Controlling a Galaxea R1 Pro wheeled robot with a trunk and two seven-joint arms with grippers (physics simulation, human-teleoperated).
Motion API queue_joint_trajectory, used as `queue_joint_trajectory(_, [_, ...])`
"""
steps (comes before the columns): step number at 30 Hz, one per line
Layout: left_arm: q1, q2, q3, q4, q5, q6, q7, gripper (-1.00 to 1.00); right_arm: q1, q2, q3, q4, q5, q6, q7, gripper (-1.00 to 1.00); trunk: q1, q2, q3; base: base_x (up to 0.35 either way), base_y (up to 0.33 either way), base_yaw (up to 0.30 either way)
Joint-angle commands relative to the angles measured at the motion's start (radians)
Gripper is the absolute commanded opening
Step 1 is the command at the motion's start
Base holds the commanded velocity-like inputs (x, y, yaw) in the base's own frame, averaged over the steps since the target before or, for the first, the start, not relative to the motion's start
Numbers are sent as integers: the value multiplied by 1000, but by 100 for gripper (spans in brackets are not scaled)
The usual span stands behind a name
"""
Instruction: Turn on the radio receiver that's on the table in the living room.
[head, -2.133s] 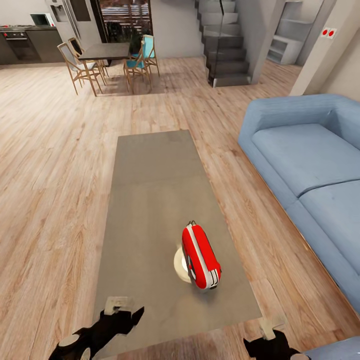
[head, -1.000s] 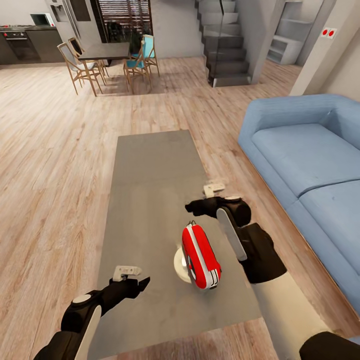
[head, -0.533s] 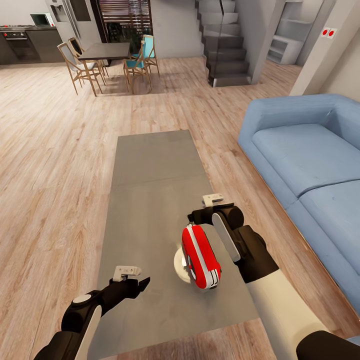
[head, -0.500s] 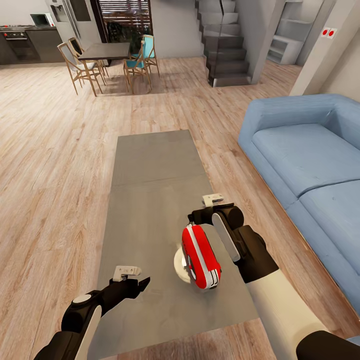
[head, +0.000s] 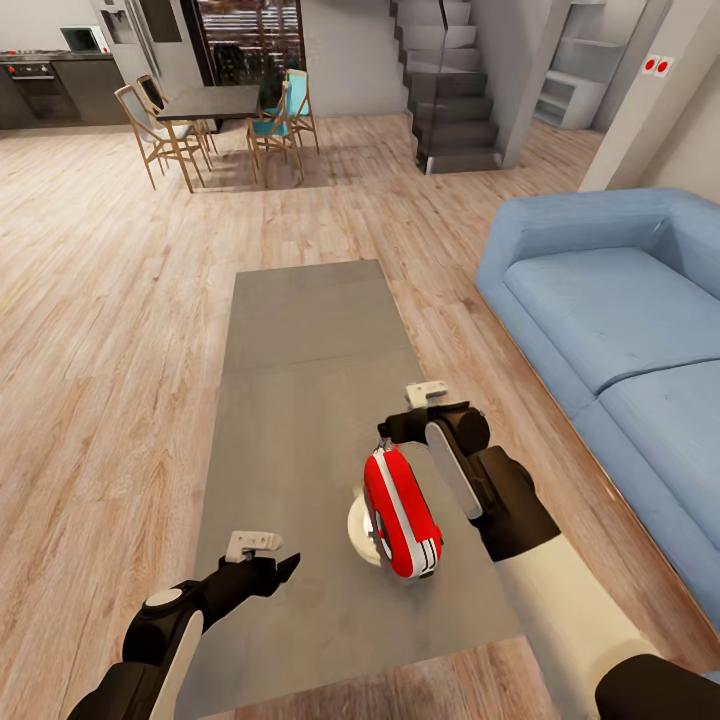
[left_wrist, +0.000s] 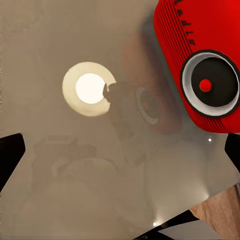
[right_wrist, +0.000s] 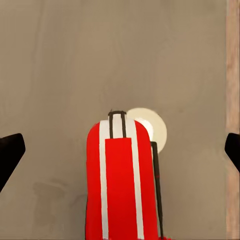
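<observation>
Nearest, the left gripper hovers over the table, fingers spread wide with nothing between them. Just beyond, the red radio stands on the tabletop near its front end. Past it, the right gripper hangs above the radio's far end, fingers apart. Blue sofa alongside.

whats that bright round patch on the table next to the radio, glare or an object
Glare, most likely: in the left wrist view a pale glowing disc sits flat on the glossy table, beside a blurred mirror image of the radio; the right wrist view and head view show the same patch tucked beside the radio, casting no shadow.
</observation>
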Motion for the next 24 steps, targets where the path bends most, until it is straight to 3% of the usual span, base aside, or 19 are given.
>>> queue_joint_trajectory(1, [0,0,0,0,0,0,0,100,-6,-2,2,-6,6,0,6,100,0,0,0,0,0,0])
queue_joint_trajectory(5, [-1,0,-1,0,0,3,0,100,12,13,4,13,27,0,5,100,0,0,0,0,0,0])
queue_joint_trajectory(9, [-1,-1,-1,0,1,4,0,100,19,8,4,33,50,0,-17,100,0,0,0,0,0,0])
queue_joint_trajectory(24, [-1,-2,-1,0,1,4,0,100,0,13,3,108,49,0,-28,100,0,0,0,0,0,0])
